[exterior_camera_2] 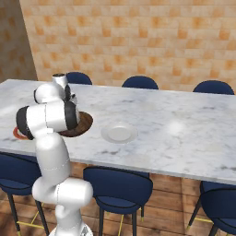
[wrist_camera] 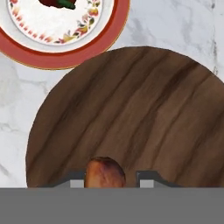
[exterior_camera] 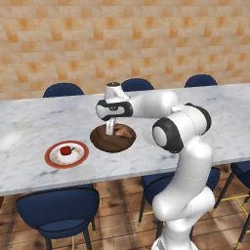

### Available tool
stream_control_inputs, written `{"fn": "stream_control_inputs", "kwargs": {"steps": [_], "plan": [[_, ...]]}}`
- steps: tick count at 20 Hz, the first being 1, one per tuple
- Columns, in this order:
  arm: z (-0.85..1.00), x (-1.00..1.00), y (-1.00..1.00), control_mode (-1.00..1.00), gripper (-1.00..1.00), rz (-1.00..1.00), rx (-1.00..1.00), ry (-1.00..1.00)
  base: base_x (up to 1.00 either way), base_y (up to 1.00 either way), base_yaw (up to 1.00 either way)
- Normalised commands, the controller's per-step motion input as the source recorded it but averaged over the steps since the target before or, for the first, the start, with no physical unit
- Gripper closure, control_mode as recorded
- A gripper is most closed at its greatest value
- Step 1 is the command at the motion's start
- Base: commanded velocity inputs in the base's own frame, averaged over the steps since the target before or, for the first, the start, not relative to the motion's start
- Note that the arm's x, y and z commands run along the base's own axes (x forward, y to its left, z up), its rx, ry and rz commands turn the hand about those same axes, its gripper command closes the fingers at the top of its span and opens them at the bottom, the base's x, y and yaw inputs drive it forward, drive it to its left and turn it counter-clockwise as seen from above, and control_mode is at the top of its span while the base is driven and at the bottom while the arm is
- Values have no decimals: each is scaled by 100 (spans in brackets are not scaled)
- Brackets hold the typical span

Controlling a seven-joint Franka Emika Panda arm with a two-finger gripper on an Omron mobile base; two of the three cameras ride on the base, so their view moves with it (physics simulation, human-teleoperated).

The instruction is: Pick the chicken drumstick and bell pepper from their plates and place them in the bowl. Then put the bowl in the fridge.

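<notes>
On the marble counter [exterior_camera: 29, 127] we note, at the far left of the left base view, the red-rimmed plate [exterior_camera: 67, 155] carrying the bell pepper [exterior_camera: 66, 150], with the wooden bowl [exterior_camera: 113, 138] just beside it at three o'clock. The end effector [exterior_camera: 111, 128] hangs over the bowl's interior, its fingers pinching the chicken drumstick [wrist_camera: 104, 172], which in the hand view sits between the tips at six o'clock against the bowl's grain, the plate lying at eleven o'clock. In the right base view the plain white plate [exterior_camera_2: 119, 132] rests bare, near the bowl at three o'clock.
</notes>
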Motion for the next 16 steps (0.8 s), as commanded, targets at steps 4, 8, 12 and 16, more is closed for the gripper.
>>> {"fn": "stream_control_inputs", "kwargs": {"steps": [4, 8, 12, 16], "plan": [[-31, 31, 15, -100, 100, 9, 5, 0, 0, 0, 0], [-32, 26, 13, -100, 100, 8, 7, 0, 0, 0, 0], [-26, 14, 8, -100, 100, 7, 8, 0, 0, 0, 0], [-22, 5, 7, -100, 100, 4, 6, 0, 0, 0, 0]]}}
